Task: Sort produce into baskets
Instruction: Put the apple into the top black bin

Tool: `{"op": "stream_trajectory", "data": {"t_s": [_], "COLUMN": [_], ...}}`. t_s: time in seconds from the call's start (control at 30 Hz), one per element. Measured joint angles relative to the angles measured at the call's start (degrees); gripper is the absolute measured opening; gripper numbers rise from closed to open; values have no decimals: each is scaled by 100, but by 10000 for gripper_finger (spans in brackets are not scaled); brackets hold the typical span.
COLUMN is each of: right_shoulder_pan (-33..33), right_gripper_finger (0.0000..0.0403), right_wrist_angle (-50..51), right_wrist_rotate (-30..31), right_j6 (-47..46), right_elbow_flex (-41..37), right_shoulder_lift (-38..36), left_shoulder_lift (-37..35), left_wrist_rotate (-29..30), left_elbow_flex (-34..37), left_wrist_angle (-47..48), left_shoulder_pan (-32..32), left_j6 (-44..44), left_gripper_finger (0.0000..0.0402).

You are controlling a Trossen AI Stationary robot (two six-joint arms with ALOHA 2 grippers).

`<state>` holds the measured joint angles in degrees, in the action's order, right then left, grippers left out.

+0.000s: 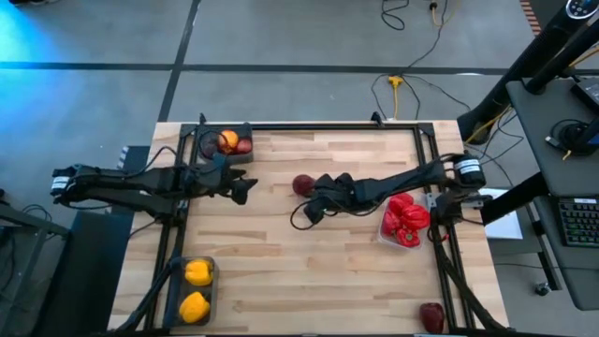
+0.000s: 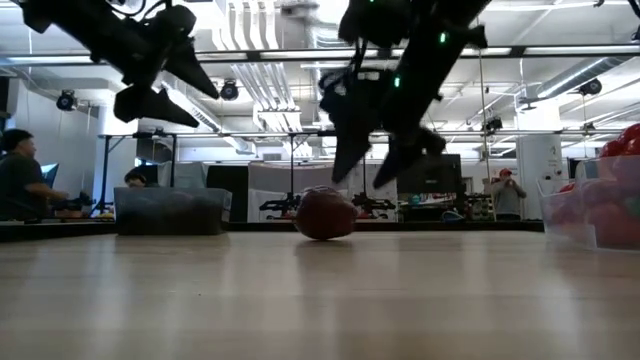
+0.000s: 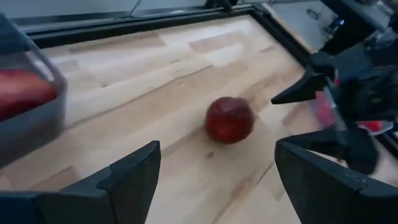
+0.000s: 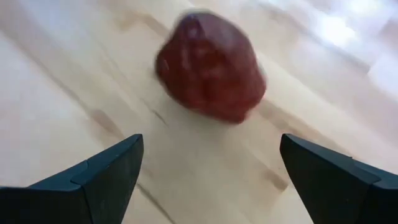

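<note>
The produce is spread over the wooden table (image 1: 309,271). One dark red apple (image 1: 303,184) lies loose near the middle of the overhead picture, touching nothing. Just right of it hangs the right gripper (image 1: 316,208), raised off the wood in the low view, its fingers (image 4: 99,180) spread wide and empty. The left gripper (image 1: 245,188) sits left of centre, also lifted, its fingers (image 3: 130,180) apart and holding nothing. Beside it, at the upper left, a dark basket (image 1: 208,142) holds an orange fruit (image 1: 227,140) and a red apple (image 1: 244,146). At the lower left another dark basket (image 1: 213,301) holds two yellow peppers (image 1: 195,290). At the right edge a clear basket (image 1: 389,234) is heaped with red peppers (image 1: 406,217). A second loose apple (image 1: 431,316) lies at the lower right corner.
</note>
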<state>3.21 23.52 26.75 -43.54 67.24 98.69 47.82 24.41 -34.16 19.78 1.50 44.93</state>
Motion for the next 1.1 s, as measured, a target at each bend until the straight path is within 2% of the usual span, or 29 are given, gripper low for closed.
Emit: {"op": "stream_trajectory", "data": {"t_s": [0.27, 0.43, 0.6, 0.83, 0.87, 1.0, 1.1], "right_shoulder_pan": [198, 308, 461, 873, 955, 1263, 1445], "right_gripper_finger": [370, 370, 370, 370, 370, 370, 370], "right_wrist_angle": [558, 774, 922, 1426, 1538, 1920, 1979], "right_wrist_rotate": [-16, -14, 34, 387, 472, 638, 636], "right_j6": [465, 463, 385, 23, -41, -277, -361], "right_elbow_flex": [198, 201, 201, 201, 201, 199, 198], "right_shoulder_lift": [-899, -1536, -2168, -2723, -2764, -2857, -2861], "left_shoulder_lift": [1044, 1886, 2816, 4213, 4389, 4837, 4990], "left_wrist_rotate": [-145, -112, -135, 36, -51, -1013, -1032], "left_elbow_flex": [-7, -440, -1111, -2043, -2159, -2584, -3002], "left_wrist_angle": [-1113, -1181, -1263, -1283, -1306, -1734, -1719], "left_shoulder_pan": [-59, 6, 10, 8, 10, 14, -13], "left_j6": [133, 4, -331, -25, -29, -483, -952], "left_gripper_finger": [361, 396, 398, 398, 398, 395, 390]}}
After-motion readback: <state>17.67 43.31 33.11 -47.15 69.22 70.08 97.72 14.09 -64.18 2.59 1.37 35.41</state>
